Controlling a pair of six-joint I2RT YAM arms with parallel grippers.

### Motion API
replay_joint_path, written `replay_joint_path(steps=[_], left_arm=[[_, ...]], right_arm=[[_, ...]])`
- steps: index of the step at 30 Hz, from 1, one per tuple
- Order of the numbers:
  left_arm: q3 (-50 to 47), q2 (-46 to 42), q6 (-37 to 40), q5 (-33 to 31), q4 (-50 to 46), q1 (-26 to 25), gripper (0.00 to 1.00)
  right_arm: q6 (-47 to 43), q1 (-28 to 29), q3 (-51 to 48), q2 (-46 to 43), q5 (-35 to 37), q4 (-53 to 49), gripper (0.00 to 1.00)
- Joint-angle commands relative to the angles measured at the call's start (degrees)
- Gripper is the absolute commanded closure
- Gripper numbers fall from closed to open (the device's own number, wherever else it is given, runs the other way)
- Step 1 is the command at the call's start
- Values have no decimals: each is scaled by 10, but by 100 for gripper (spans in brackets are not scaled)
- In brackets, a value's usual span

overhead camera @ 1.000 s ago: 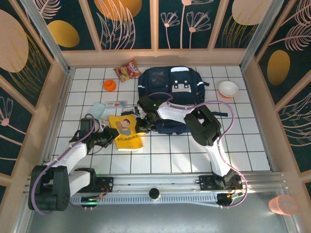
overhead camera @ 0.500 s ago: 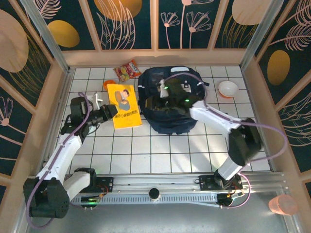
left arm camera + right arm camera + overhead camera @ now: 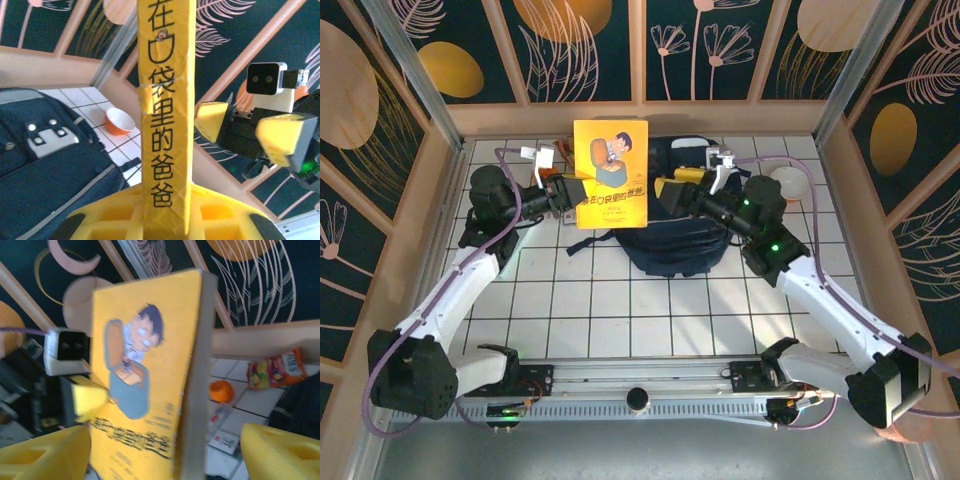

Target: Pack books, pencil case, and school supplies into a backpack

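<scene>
**Book held aloft beside the backpack.** The left gripper is clamped on the left edge of the book. It holds the book upright and clear of the table, cover toward the overhead camera, just left of the backpack. In the left wrist view the spine rises straight out from between the yellow pads, so the grip appears square rather than skewed.

The right gripper hovers over the backpack facing the book's right edge, jaws spread wide with nothing between them. The right wrist view frames the book's near edge between its two fingers. This pose suggests a hand-over, or a second grip to steady the thin book before it goes into the backpack.

The backpack lies flat on the table; whether its opening is unzipped cannot be told. The snack packet lies beyond, apart from both grippers.
</scene>
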Motion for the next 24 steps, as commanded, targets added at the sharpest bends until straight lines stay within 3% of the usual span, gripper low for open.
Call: replay_joint_path(steps=[1, 5, 10, 17, 24], left_arm=[[42, 5, -23, 40, 123, -17, 100], [45, 18, -43, 44, 155, -31, 100], [68, 37, -87, 58, 219, -46, 100], [88, 55, -94, 64, 229, -59, 100], [90, 69, -105, 63, 246, -61, 100]], right_arm=[[-5, -6, -3, -9, -20, 52, 16], [5, -8, 26, 21, -87, 39, 16], [50, -35, 32, 53, -87, 23, 16], [148, -72, -11, 88, -275, 189, 20], [203, -72, -15, 118, -359, 274, 29]])
